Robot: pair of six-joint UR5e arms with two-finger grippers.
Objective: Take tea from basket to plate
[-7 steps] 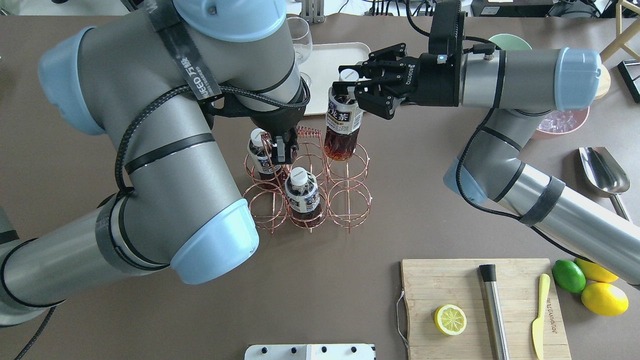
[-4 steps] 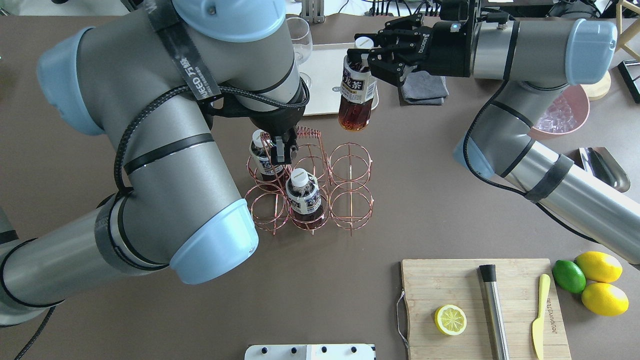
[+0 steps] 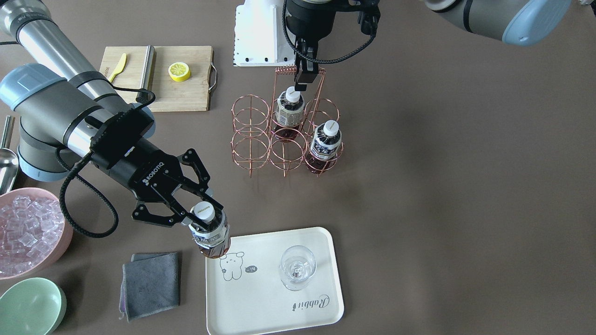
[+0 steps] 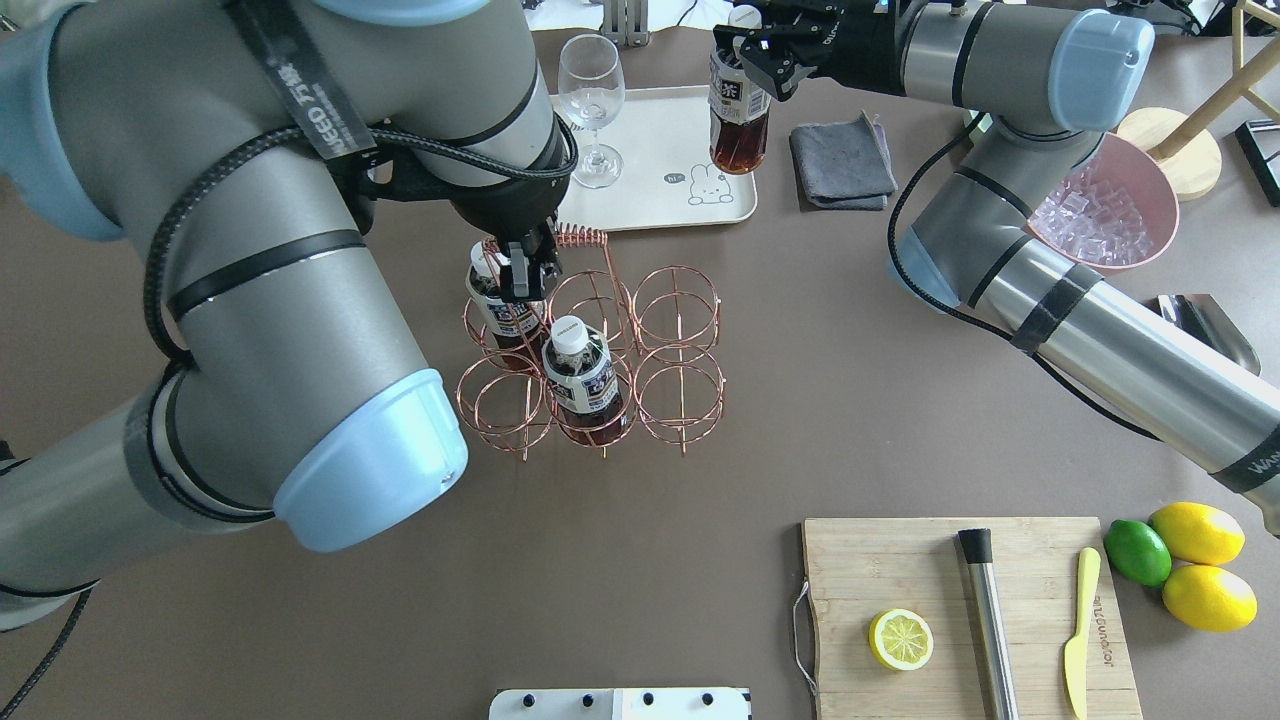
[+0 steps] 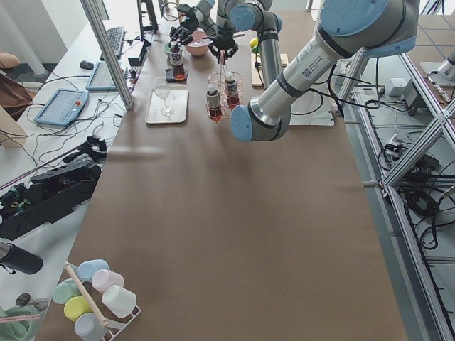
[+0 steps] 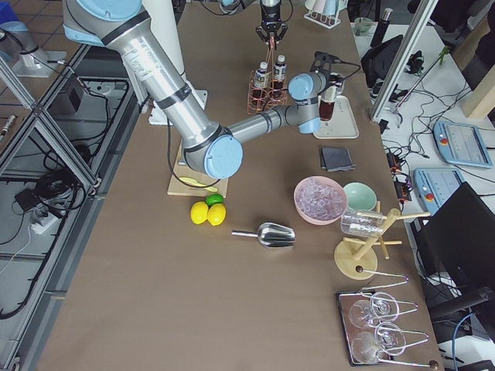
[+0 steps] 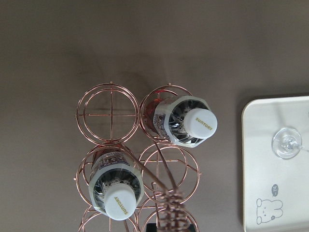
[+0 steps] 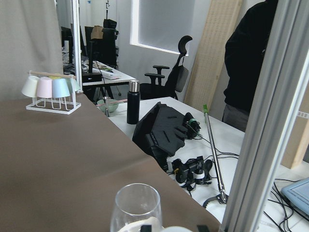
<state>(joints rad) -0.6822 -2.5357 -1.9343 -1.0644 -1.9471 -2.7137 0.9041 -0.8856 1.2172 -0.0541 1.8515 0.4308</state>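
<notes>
Right arm stretched level, the right pincer (image 3: pixel 195 218) clamped on the tea (image 3: pixel 212 237) below its cap — bottle upright over the plate (image 3: pixel 279 302) corner; the left pincer (image 3: pixel 306 83), pointing down, pinches the basket (image 3: pixel 271 135) handle.

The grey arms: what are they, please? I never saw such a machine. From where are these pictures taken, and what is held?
Two robot arms at a table, each with a two-finger gripper. Fixed cameras look from behind the robot, from opposite, and from both table ends; one sits on each wrist. The right gripper holds a tea bottle by its neck at the plate's corner. The left gripper grips the basket's handle; two more bottles stand inside. A glass stands on the plate.
</notes>
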